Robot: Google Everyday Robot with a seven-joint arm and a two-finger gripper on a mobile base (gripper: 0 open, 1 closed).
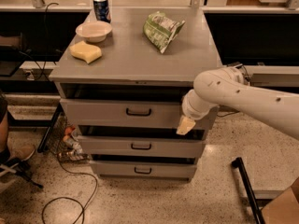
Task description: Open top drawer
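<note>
The top drawer (107,112) is the widest grey drawer under the cabinet top, with a small black loop handle (138,111) at its centre. It stands pulled out a little, with a dark gap above its front. My gripper (185,125) hangs from the white arm in front of the drawer's right end, well to the right of the handle. Its pale fingertip points down over the gap above the middle drawer (140,146). The bottom drawer (142,170) sits below.
On the cabinet top (126,62) lie a yellow sponge (86,51), a white bowl (94,31), a soda can (101,8) and a green chip bag (161,29). Cables and clutter lie on the floor at left. A black bar (245,188) lies at right.
</note>
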